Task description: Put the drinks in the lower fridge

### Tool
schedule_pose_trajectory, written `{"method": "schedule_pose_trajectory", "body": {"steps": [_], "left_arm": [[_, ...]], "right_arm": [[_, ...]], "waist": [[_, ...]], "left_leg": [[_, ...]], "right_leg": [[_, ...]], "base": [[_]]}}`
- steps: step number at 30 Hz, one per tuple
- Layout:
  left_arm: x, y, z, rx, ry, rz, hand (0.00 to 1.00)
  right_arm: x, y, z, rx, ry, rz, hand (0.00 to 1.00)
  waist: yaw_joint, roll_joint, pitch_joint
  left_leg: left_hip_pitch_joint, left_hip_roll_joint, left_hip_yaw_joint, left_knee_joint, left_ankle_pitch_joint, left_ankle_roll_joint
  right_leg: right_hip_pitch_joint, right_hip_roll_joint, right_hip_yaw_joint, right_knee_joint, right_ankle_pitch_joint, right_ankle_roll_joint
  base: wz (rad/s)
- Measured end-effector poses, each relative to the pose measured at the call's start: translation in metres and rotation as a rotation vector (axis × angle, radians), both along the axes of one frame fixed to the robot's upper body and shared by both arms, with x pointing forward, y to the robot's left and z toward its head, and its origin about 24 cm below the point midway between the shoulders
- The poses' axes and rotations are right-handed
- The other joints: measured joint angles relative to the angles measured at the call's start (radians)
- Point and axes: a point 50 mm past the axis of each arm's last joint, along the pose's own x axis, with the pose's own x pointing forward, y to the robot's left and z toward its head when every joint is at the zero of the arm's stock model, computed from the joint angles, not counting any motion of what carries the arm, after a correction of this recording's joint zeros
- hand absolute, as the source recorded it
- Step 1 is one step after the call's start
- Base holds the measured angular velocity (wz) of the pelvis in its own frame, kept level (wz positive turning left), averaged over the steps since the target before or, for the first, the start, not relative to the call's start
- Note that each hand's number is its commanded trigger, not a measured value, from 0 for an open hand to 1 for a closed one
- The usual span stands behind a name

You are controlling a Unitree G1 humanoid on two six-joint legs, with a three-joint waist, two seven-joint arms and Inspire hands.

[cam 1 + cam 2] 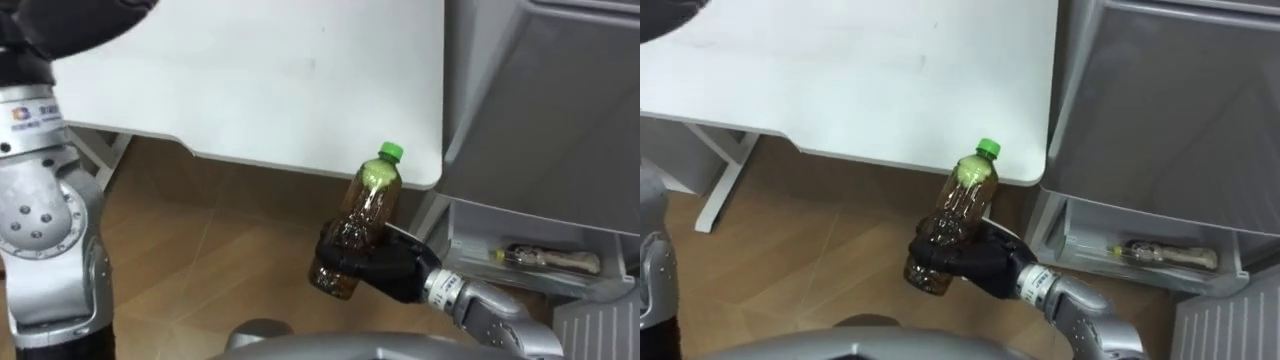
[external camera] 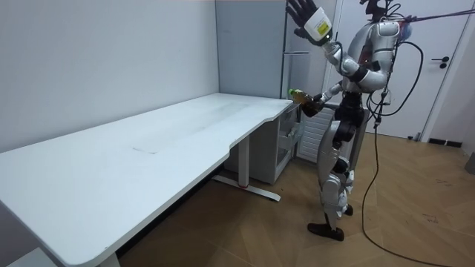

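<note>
The right hand (image 1: 385, 268) is clenched round a tilted bottle (image 1: 368, 205), cap up, above the floor (image 1: 200, 240) just before the tabletop (image 1: 250, 80) corner. Farther right, a second bottle (image 1: 545, 258) lies in the fridge (image 1: 540, 100), low down. The left hand (image 2: 308, 16) is raised high, fingers spread.

Clear, glossy, ribbed plastic on the bottle (image 1: 362, 225), smooth green plastic on its cap (image 1: 391, 152). Matt black casing on the right hand (image 1: 385, 268), satin silver metal at its wrist. Smooth matt white on the table (image 1: 270, 80), satin grey panels on the fridge (image 1: 560, 100), wood-grain floor (image 1: 200, 260) with slight sheen.
</note>
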Motion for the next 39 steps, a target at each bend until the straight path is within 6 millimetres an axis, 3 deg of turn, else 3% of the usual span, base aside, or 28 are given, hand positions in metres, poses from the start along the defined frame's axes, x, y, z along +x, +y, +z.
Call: {"method": "schedule_pose_trajectory", "body": {"steps": [4, 7, 10, 11, 16, 18, 22, 25, 28, 31, 36, 39], "left_arm": [[0.000, 0.013, -0.013, -0.060, 0.025, 0.107, 0.00], [-0.002, 0.023, -0.025, -0.092, 0.071, 0.182, 0.00], [-0.005, 0.029, -0.041, -0.123, 0.135, 0.231, 0.00], [-0.005, 0.033, -0.051, -0.140, 0.173, 0.260, 0.00], [-0.020, 0.052, -0.108, -0.302, 0.407, 0.388, 0.00], [-0.026, 0.056, -0.140, -0.354, 0.555, 0.437, 0.00], [-0.040, 0.046, -0.191, -0.368, 0.814, 0.437, 0.00], [-0.050, 0.041, -0.216, -0.384, 0.955, 0.424, 0.00], [-0.073, 0.031, -0.250, -0.409, 1.162, 0.377, 0.00], [-0.099, 0.024, -0.280, -0.391, 1.374, 0.331, 0.00], [-0.146, 0.019, -0.306, -0.386, 1.645, 0.312, 0.00], [-0.159, 0.017, -0.313, -0.399, 1.740, 0.270, 0.00]], "right_arm": [[-0.009, -0.001, -0.004, -0.009, 0.029, -0.014, 1.00], [-0.010, -0.002, -0.004, -0.022, 0.036, -0.020, 1.00], [-0.010, -0.001, -0.005, -0.026, 0.042, -0.033, 1.00], [-0.010, -0.001, -0.005, -0.026, 0.043, -0.040, 1.00], [-0.012, 0.002, -0.006, 0.019, 0.079, -0.111, 1.00], [-0.011, 0.000, -0.006, 0.024, 0.086, -0.141, 1.00], [-0.011, 0.004, -0.007, 0.020, 0.108, -0.165, 1.00], [-0.010, 0.009, -0.007, 0.031, 0.119, -0.166, 1.00], [-0.009, 0.013, -0.007, 0.044, 0.133, -0.156, 1.00], [-0.006, 0.011, -0.007, 0.052, 0.152, -0.176, 1.00], [-0.002, 0.008, -0.005, 0.079, 0.165, -0.211, 1.00], [0.000, 0.004, -0.004, 0.099, 0.172, -0.236, 1.00]], "waist": [[0.044, 0.001, 0.0005], [0.057, 0.000, -0.0005], [0.069, -0.003, -0.0087], [0.071, -0.008, -0.0123], [0.079, -0.009, -0.0112], [0.082, -0.011, -0.0102], [0.084, -0.016, -0.0082], [0.087, -0.025, -0.0072], [0.081, -0.037, -0.0013], [0.073, -0.037, -0.0011], [0.023, -0.042, -0.0012], [0.006, -0.042, -0.0014]], "left_leg": [[0.005, -0.003, -0.010, -0.004, 0.000, 0.000], [0.006, -0.006, -0.013, -0.004, 0.000, 0.000], [0.007, -0.007, -0.013, -0.005, 0.000, 0.000], [0.008, -0.007, -0.014, -0.005, 0.001, 0.000], [0.034, -0.007, -0.004, -0.019, 0.001, 0.000], [0.033, -0.007, -0.003, -0.019, 0.001, 0.000], [0.021, -0.007, -0.005, -0.019, 0.000, 0.000], [0.015, -0.005, 0.002, -0.018, 0.001, -0.001], [0.017, -0.002, 0.013, -0.017, -0.002, -0.001], [0.021, -0.002, 0.016, -0.023, -0.004, -0.001], [0.002, -0.001, 0.015, -0.032, -0.003, -0.002], [0.001, -0.001, 0.017, -0.032, -0.003, -0.002]], "right_leg": [[0.007, -0.001, -0.009, -0.001, -0.001, 0.001], [0.012, -0.002, -0.011, -0.006, -0.001, 0.001], [0.015, -0.002, -0.011, -0.012, -0.001, 0.001], [0.016, -0.002, -0.011, -0.012, -0.001, 0.001], [0.031, -0.003, -0.002, -0.016, -0.001, 0.002], [0.029, -0.003, -0.001, -0.017, -0.001, 0.002], [0.022, -0.002, -0.003, -0.019, -0.001, 0.002], [0.011, -0.001, 0.005, -0.017, -0.001, 0.002], [0.009, -0.001, 0.013, -0.015, 0.000, 0.001], [0.008, -0.001, 0.015, -0.015, 0.000, 0.002], [-0.006, 0.000, 0.011, -0.015, 0.001, 0.002], [-0.008, 0.000, 0.014, -0.015, 0.002, 0.002]], "base": [[0.05], [0.00], [0.00], [0.00], [-0.06], [0.00], [0.00], [-0.07], [-0.10], [-0.01], [0.01], [0.00]]}}
